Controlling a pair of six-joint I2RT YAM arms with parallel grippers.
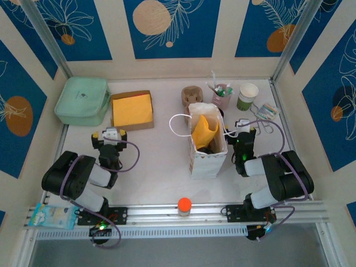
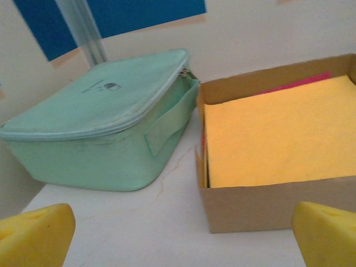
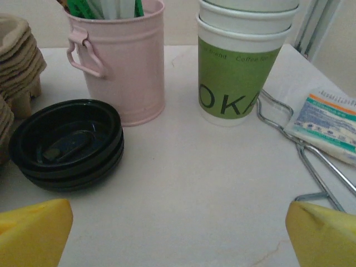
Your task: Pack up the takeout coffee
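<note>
The takeout coffee (image 1: 208,146), its dark lid barely visible, sits inside the white bag (image 1: 208,162) between the left pincer (image 1: 109,134) and right pincer (image 1: 245,125), both wide open, empty.

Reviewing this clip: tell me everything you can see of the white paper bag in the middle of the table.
The white paper bag stands upright near the middle of the table, its mouth open to the overhead camera. It looks like thin, slightly crumpled paper with a faint pattern along its lower front. A white loop handle flops out to its left. Inside, a folded yellow sheet leans against the wall, above something dark I cannot identify.
</note>
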